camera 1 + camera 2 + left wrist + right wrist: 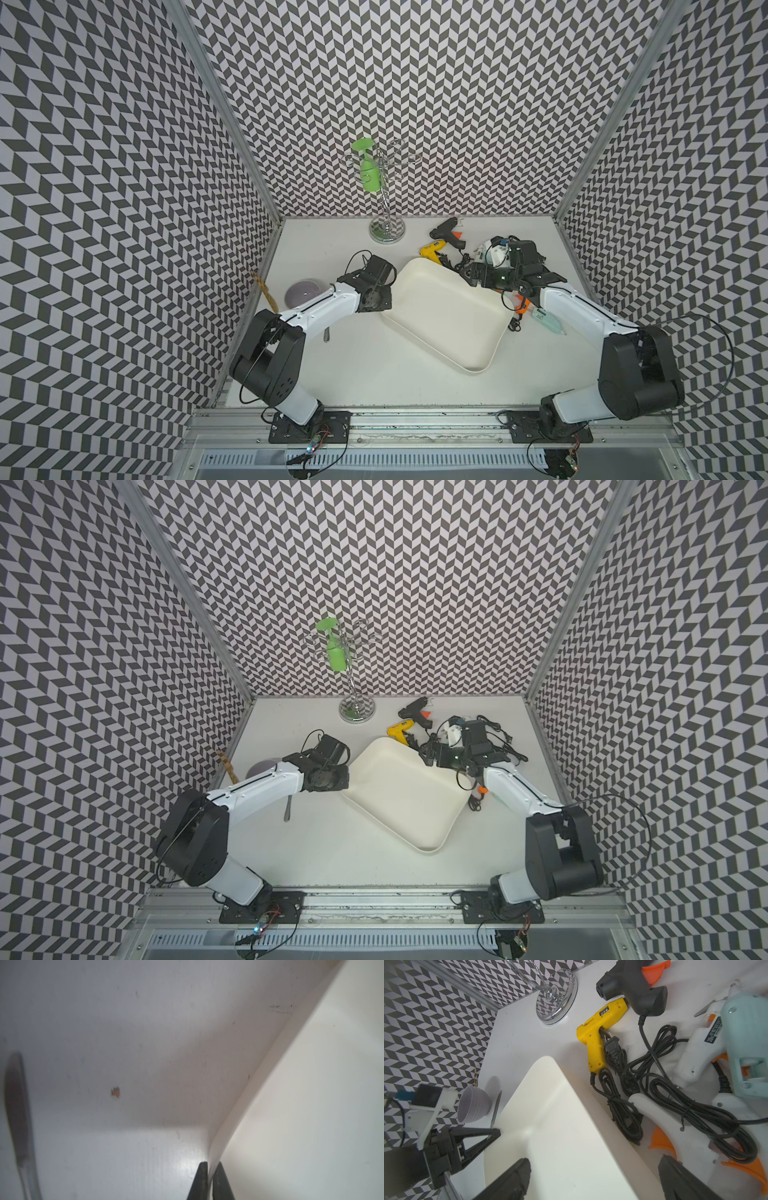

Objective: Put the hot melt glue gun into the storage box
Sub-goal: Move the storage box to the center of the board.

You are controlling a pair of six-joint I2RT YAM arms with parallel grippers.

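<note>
The cream storage box [449, 320] [399, 800] lies at an angle in mid-table in both top views, with nothing in it. My left gripper [212, 1169] is shut on the thin rim [239, 1109] at the box's left corner; in a top view its wrist [374, 286] hides the jaws. My right gripper [593, 1161] [471, 276] is open astride the box's far right wall, one finger over the floor and one outside. Just beyond lie hot melt glue guns: black [633, 991], yellow [598, 1030], white [699, 1049], teal [745, 1043], and a white one with an orange trigger [685, 1136].
Black power cords [654, 1088] tangle among the guns. A chrome rack [386, 230] holding a green goblet [368, 170] stands at the back. A purple bowl [301, 293] and a table knife [18, 1115] lie left of the box, by the left wall.
</note>
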